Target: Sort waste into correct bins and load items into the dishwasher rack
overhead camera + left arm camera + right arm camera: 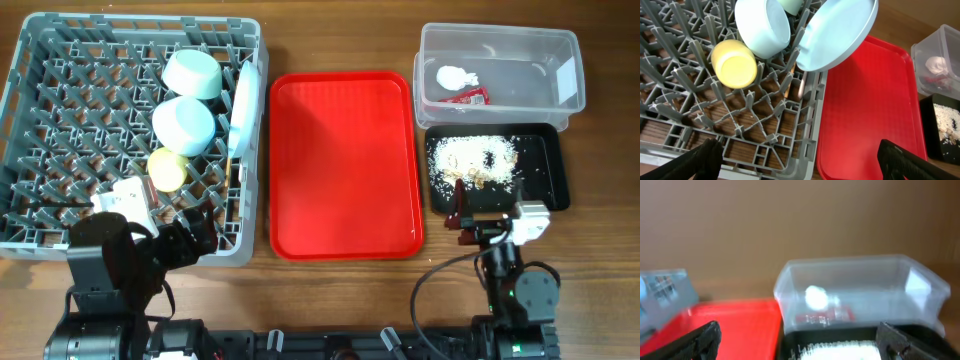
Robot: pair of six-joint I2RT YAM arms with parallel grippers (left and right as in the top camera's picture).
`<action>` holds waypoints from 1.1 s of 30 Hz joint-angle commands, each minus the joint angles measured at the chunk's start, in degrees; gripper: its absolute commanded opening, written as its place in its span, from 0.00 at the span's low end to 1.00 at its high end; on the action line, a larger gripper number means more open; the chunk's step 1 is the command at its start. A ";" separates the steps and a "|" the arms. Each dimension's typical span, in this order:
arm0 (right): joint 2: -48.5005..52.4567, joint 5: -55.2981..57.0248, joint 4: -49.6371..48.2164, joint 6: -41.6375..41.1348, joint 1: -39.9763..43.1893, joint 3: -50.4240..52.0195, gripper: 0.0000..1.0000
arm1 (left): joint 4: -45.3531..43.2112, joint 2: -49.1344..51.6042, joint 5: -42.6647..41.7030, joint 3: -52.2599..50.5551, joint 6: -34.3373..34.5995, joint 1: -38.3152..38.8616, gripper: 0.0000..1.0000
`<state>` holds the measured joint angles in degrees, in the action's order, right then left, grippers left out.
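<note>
The grey dishwasher rack [60,120] holds a pale green bowl [205,72], a light blue bowl [183,125], a yellow cup [167,170] and an upright pale plate [243,105]. The left wrist view shows the cup [734,63], blue bowl [762,25] and plate [837,35]. The clear tub [545,95] holds a white paper wad [455,77] and a red packet [470,97]. Rice crumbs [475,160] lie in the black tray [550,175]. My left gripper [190,240] [800,165] is open over the rack's near right corner. My right gripper [468,222] [800,350] is open at the black tray's near edge. Thin utensil handles show in the rack beside the plate.
The flat red serving tray [345,165] lies between rack and bins, with nothing on it. The right wrist view shows the tub [860,280], the wad [816,297], the packet [830,316] and the red tray [735,320].
</note>
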<state>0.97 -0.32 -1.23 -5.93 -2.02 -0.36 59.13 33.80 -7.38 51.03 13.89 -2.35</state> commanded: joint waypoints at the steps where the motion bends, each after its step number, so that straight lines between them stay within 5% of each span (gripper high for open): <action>1: -0.79 -0.20 0.92 -0.17 0.39 0.07 1.00 | -0.13 -0.15 -0.68 -0.20 0.07 0.26 1.00; 25: -0.76 -0.15 0.92 -0.13 0.39 0.07 1.00 | 0.72 -2.38 0.50 -1.05 -0.22 0.26 1.00; 33: -0.76 -0.15 0.90 -0.15 0.39 0.07 1.00 | -32.26 -24.02 0.37 -31.15 0.09 4.35 1.00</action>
<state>0.89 -0.36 -0.03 -5.93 -2.02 -0.36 34.74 16.86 -7.11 30.28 13.96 0.12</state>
